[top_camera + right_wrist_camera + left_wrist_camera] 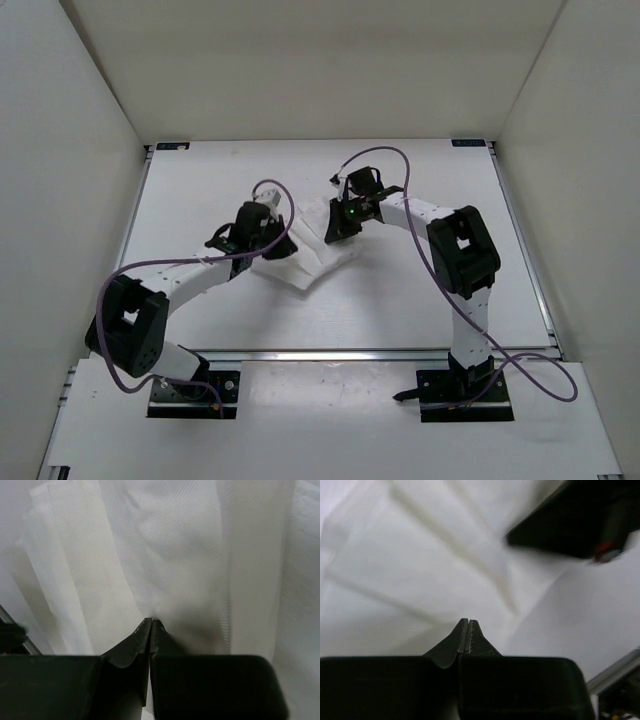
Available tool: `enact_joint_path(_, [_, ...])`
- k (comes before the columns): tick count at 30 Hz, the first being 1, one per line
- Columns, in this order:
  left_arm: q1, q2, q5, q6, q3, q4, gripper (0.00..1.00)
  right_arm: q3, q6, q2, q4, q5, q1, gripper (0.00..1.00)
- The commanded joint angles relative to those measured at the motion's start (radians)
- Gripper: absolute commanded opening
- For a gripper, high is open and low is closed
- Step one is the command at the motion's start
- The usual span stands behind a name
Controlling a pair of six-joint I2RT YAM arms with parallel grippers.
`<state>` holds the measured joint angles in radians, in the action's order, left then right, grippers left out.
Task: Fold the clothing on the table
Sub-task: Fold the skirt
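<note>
The white clothing [318, 258] lies bunched in the middle of the table [200, 180], between my two arms. My left gripper [283, 243] is raised over its left part. In the left wrist view the jaws [468, 621] are shut, tips above the creased cloth [420, 555]. My right gripper [337, 232] is down on the garment's far right part. Its jaws [151, 621] are shut too, and the ribbed fabric [175, 545] puckers at their tips. The cloth under both grippers is hidden from above.
White walls enclose the table on three sides. An aluminium rail [525, 250] runs along the right edge, and another rail [330, 352] crosses in front of the arm bases. Purple cables [380, 152] loop off both arms. A black part of the right arm [570, 520] crosses the left wrist view.
</note>
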<state>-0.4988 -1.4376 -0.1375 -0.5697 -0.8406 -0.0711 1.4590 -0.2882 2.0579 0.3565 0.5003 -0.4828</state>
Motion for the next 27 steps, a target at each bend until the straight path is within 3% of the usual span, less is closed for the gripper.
enact_joint_path(1, [-0.038,0.042,0.085,-0.015,0.113,-0.015,0.0,0.034,0.003,-0.002,-0.054,0.01,0.038,0.0])
enact_joint_path(5, [-0.052,-0.004,0.153,-0.007,0.147,0.01,0.0,0.027,0.033,-0.004,-0.038,-0.042,0.046,0.0])
enact_joint_path(9, [-0.032,-0.05,0.148,-0.018,0.147,0.028,0.0,0.124,0.07,-0.001,0.062,-0.068,0.05,0.01])
enact_joint_path(10, [-0.024,-0.049,0.142,-0.016,0.12,0.008,0.01,0.142,0.081,-0.01,0.084,-0.049,0.061,0.05])
enact_joint_path(11, [-0.009,-0.052,0.115,-0.013,0.098,-0.036,0.11,0.197,0.093,-0.012,0.123,-0.046,0.067,0.11])
enact_joint_path(12, [-0.003,-0.034,0.102,-0.006,0.065,-0.071,0.27,0.239,0.098,-0.034,0.162,-0.037,0.067,0.16])
enact_joint_path(13, [0.009,-0.011,0.09,0.016,0.026,-0.108,0.34,0.268,0.107,-0.06,0.185,-0.052,0.066,0.33])
enact_joint_path(14, [0.032,0.014,0.082,0.025,-0.009,-0.127,0.5,0.288,0.122,-0.074,0.197,-0.093,0.064,0.52])
enact_joint_path(15, [0.049,0.023,0.075,0.053,-0.029,-0.174,0.66,0.31,0.135,-0.109,0.222,-0.114,0.064,0.61])
enact_joint_path(17, [0.097,0.029,0.04,0.091,-0.133,-0.269,0.82,0.345,0.152,-0.142,0.266,-0.184,0.064,0.74])
enact_joint_path(18, [0.124,0.023,0.027,0.117,-0.162,-0.353,0.86,0.347,0.176,-0.16,0.285,-0.195,0.062,0.83])
enact_joint_path(22, [0.137,-0.04,0.097,0.185,-0.308,-0.582,0.98,0.23,0.219,-0.209,0.302,-0.296,0.078,0.87])
enact_joint_path(27, [0.083,-0.026,0.113,0.179,-0.217,-0.589,0.98,0.086,0.224,-0.235,0.262,-0.312,0.078,0.87])
